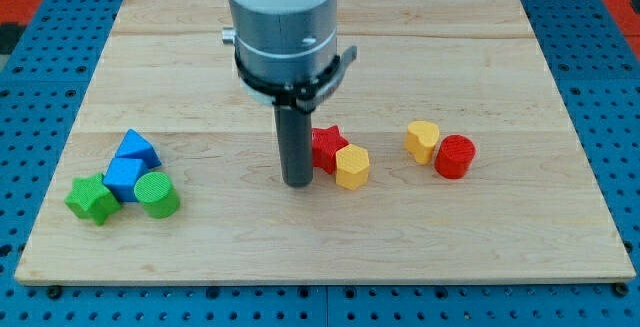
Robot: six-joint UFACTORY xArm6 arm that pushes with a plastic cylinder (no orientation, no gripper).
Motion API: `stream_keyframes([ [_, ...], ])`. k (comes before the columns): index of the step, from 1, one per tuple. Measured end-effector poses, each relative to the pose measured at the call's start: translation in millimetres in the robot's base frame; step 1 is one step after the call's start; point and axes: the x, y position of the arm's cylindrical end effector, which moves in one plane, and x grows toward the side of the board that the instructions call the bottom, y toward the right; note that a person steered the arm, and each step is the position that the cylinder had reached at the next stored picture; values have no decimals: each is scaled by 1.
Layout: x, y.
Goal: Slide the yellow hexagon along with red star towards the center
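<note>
No jaws are fitted, so no open or closed state can be told; the arm ends in a dark rod, and my tip (297,182) is set on the wooden board (500,237) just to the view's left of the 2 task blocks. The red star (326,147) lies immediately to the tip's right and slightly toward the view's top, and the yellow hexagon (352,166) sits just beyond it, to the right, touching the star. Whether the rod already touches the star cannot be judged with certainty, since the rod hides the star's near edge. The pair is judged to lie close to the board's centre already, so any remaining push is likely short. A yellow block (423,140) and a red cylinder (455,156) lie further to the tip's right.
</note>
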Motion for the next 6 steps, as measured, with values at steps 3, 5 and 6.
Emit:
stream_keyframes([
  [3, 1, 101],
  [5, -32, 46],
  [6, -32, 30],
])
